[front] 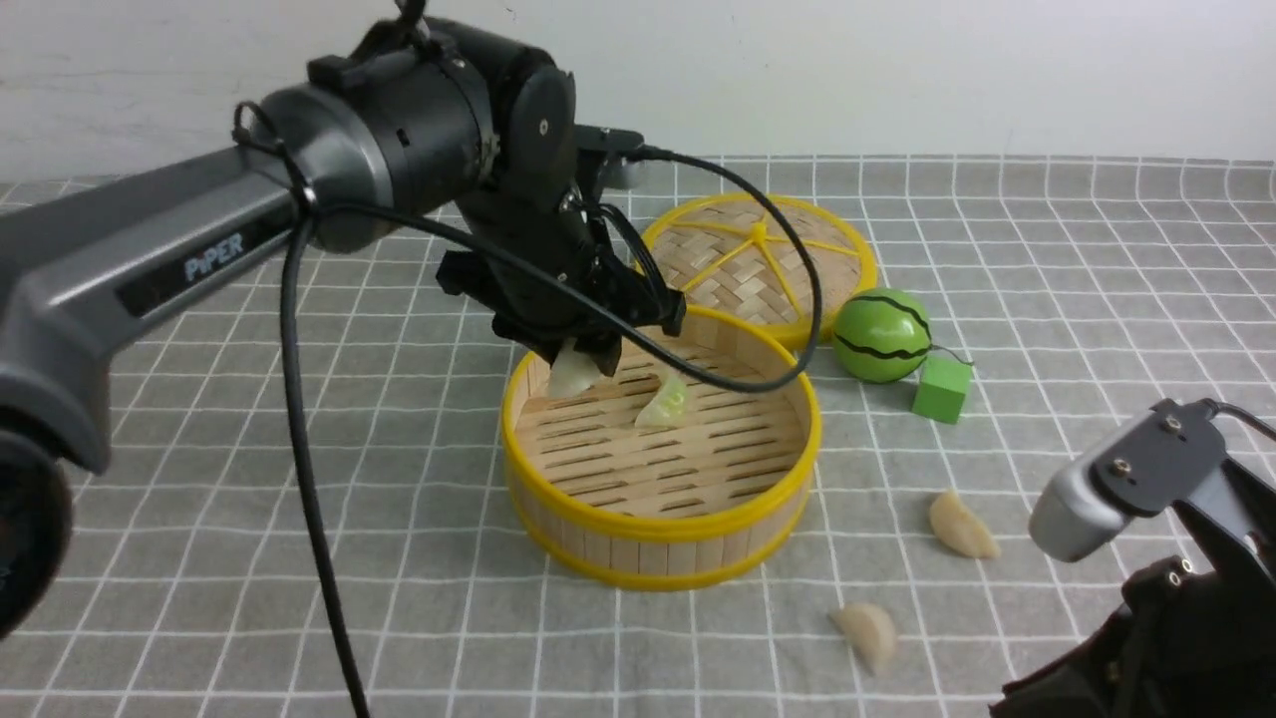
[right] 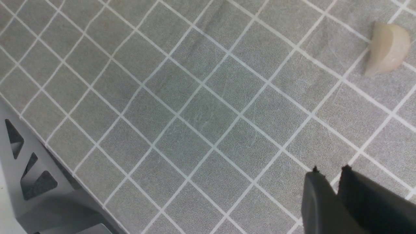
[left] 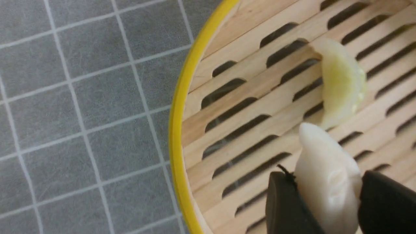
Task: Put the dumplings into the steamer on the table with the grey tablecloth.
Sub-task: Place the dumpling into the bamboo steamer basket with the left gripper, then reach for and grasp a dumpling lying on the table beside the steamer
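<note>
Front view has the left gripper (front: 586, 359) clamped on a cream-white dumpling (front: 570, 377), holding it inside the rim of the steamer (front: 658, 524) at its far left side, just beside a pale green dumpling (front: 666, 407) that lies on the slatted floor. To the steamer's right, a second cream dumpling (front: 962, 526) and a third cream dumpling (front: 867, 633), closer to the front edge, lie apart on the grey tablecloth (front: 199, 558). Right wrist view shows the right gripper (right: 330, 174) over the cloth, its jaws drawn almost together on nothing.
</note>
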Tool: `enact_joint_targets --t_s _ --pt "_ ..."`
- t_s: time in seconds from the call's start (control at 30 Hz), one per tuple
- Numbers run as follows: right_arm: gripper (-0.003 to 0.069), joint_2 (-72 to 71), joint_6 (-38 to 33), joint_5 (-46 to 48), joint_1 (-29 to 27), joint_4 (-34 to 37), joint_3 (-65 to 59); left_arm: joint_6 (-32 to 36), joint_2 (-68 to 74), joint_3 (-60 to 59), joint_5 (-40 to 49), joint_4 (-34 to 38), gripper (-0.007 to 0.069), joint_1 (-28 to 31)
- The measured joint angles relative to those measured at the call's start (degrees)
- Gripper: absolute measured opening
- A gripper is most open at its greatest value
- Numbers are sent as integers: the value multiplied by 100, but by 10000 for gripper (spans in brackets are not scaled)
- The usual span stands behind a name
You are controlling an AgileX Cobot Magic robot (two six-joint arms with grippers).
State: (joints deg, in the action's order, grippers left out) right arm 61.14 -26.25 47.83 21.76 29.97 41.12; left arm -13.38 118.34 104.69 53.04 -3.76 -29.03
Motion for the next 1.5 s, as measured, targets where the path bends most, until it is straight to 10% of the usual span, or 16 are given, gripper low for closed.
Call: enact_joint_targets --t_s 0.8,1.5 --pt "86 22 219 68 0 -705 568 -303 266 825 496 -343 418 0" --pt "-2 2222 1704 757 1482 -2569 2590 107 -3337 479 1821 -238 21 -5"
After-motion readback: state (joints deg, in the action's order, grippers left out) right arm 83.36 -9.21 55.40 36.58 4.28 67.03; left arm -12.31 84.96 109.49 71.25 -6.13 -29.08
